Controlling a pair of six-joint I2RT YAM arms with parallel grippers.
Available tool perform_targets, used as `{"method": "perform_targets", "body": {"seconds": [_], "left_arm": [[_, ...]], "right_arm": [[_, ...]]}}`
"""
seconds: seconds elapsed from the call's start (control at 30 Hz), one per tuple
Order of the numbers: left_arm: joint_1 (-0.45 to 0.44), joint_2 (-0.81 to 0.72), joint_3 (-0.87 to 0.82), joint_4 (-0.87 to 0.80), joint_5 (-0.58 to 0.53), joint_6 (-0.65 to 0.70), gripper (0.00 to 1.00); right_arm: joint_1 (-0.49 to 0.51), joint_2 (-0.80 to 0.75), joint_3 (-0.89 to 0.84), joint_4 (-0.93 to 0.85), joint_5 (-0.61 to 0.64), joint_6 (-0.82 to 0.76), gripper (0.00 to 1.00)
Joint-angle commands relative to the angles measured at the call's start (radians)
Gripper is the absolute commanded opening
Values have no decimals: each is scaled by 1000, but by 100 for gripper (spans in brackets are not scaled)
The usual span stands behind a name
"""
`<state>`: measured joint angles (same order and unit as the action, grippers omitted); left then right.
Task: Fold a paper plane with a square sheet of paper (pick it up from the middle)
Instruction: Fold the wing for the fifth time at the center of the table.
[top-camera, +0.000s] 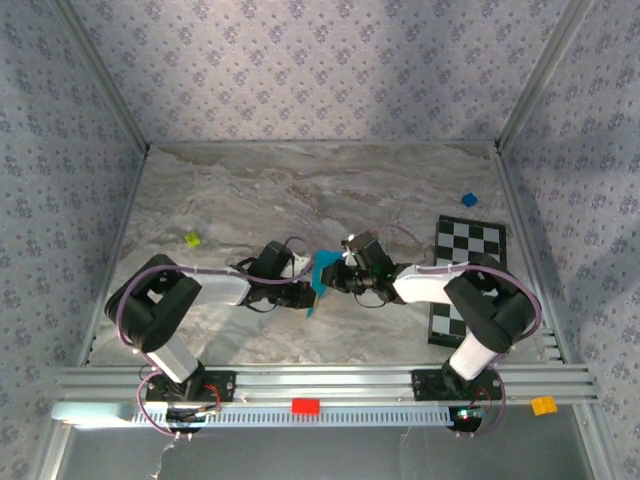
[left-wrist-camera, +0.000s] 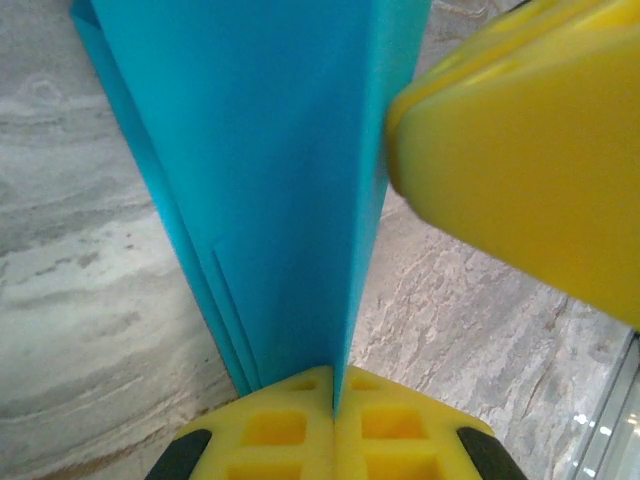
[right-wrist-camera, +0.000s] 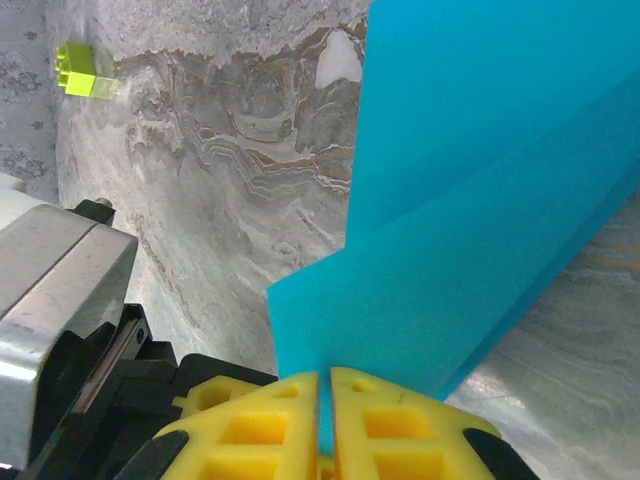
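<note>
Over at your far left, the lime block sits well apart from the work and plays no part in it. Moving inward, your left gripper has its yellow pads pressed together on one edge of the square sheet of paper. The sheet is folded into several stacked layers and stands on edge, lifted off the marble table near its middle. That pinch looks meant to hold the layers so they cannot slide apart along the crease.

Just to the right, your right gripper comes in from the opposite side and nips the same sheet between closed pads, close to the left gripper. In the left wrist view one of its yellow fingers sits right beside the sheet. Holding from both sides keeps the thin paper taut and off the table, which I judge you want before you work the next crease. It doesn't read as a finished dart yet.

Further right, the checkered board lies flat beside the right arm, and a small blue cube rests beyond it. Both are clear of the paper.
</note>
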<state>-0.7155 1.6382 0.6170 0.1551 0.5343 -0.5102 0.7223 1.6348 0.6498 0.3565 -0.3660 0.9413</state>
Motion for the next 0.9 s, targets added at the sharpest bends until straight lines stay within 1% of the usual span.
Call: {"method": "perform_targets", "body": {"seconds": [0.0, 0.1, 0.27, 0.5, 0.57, 0.63, 0.77, 0.87], "left_arm": [[22, 50, -23, -29, 60, -6, 0], [32, 69, -25, -38, 74, -4, 0], [40, 85, -33, -20, 111, -8, 0], [50, 88, -24, -39, 113, 2, 0], [49, 84, -22, -43, 113, 2, 0], [49, 71, -23, -41, 116, 0, 3], [49, 39, -22, -33, 119, -8, 9], [49, 12, -22, -18, 120, -16, 12]], "right_arm": [[-7, 30, 24, 32, -24, 4, 12], [-13, 34, 13, 54, -12, 21, 12], [-20, 45, 22, 68, -43, 19, 13], [-22, 72, 34, 75, -50, 29, 13], [-21, 67, 29, 52, -23, 26, 13], [-26, 62, 18, 42, 2, 34, 13], [-31, 71, 8, 56, -13, 38, 12], [-31, 74, 4, 53, -12, 40, 12]]}}
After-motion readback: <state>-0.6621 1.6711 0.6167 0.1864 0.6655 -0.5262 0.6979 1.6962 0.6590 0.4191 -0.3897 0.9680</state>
